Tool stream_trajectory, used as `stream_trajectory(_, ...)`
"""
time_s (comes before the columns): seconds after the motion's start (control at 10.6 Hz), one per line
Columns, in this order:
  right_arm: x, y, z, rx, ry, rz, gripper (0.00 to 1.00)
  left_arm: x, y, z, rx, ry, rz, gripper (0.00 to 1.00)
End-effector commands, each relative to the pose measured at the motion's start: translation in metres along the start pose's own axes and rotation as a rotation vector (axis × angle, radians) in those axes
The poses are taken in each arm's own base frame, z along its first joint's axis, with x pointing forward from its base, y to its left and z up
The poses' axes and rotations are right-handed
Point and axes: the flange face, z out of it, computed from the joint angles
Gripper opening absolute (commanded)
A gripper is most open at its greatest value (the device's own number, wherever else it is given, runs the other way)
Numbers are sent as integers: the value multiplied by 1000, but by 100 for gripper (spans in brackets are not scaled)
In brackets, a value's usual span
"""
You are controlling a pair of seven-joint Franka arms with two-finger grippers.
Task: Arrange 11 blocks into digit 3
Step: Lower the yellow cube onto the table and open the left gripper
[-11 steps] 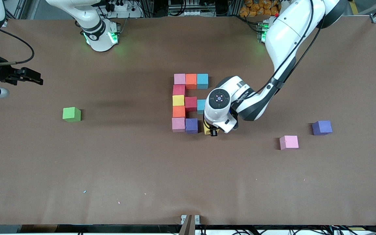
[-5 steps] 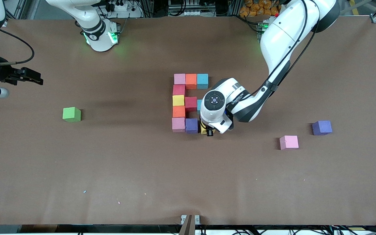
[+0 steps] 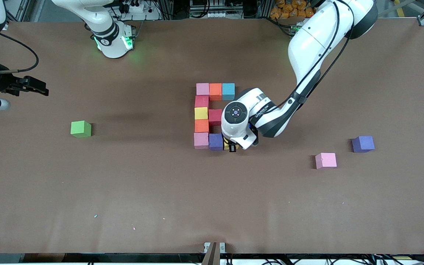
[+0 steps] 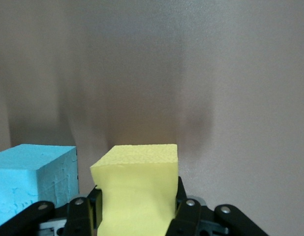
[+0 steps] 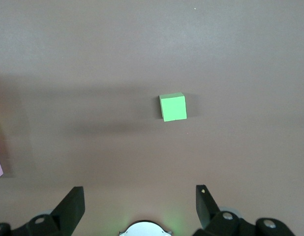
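Between the fingers of the left tool (image 3: pixel 232 146) sits a yellow block (image 4: pixel 137 189), clenched on two sides. Compared with one second ago, this tool has carried the block sideways toward the purple block (image 3: pixel 216 141) of the bottom row, and the gap between them has closed; in the front view the yellow block now seems to touch it, though the wrist hides most of it. In the left wrist view a light blue block (image 4: pixel 31 179), the end of the middle bar, stands just beside the tool.

Next to the tool lies the digit 3 (image 3: pixel 212 115): a top bar of pink, orange and light blue, a column of dark red, yellow, orange and pink, and a dark red block in the middle. The yellow block looks like the last piece of the bottom bar, so the figure is probably complete once the tool lets go.

Well apart from the left tool, a pink block (image 3: pixel 325 161) and another purple block (image 3: pixel 363 144) lie unused. The right tool (image 3: pixel 31 86) waits with its fingers spread wide, up over the right arm's end of the tabletop (image 3: pixel 212 206), and a green cube (image 5: pixel 172 106) lies below it.
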Motion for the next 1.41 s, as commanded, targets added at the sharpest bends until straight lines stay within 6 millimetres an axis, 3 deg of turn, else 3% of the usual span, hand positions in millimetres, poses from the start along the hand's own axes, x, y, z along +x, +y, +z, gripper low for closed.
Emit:
stream_trajectory(0.0,0,0,-1,-20,-3,2,100,-7,0,1,4,3,5,22)
stream_trajectory(0.47,0,0,-1,-20,-1,2,100,-11,-3,3,2,0,15,37)
stream_trajectory(0.56,0,0,-1,-20,-1,2,100,-11,-3,3,1,1,22,48)
stream_trajectory(0.75,0,0,-1,-20,-1,2,100,-10,-2,5,3,3,36,57)
stream_trajectory(0.85,0,0,-1,-20,-1,2,100,-10,-2,5,3,3,39,72)
stream_trajectory(0.94,0,0,-1,-20,-1,2,100,-7,0,5,5,1,33,100)
stream_trajectory(1.32,0,-1,-1,-20,-1,-1,100,-4,4,-13,-15,-5,27,100)
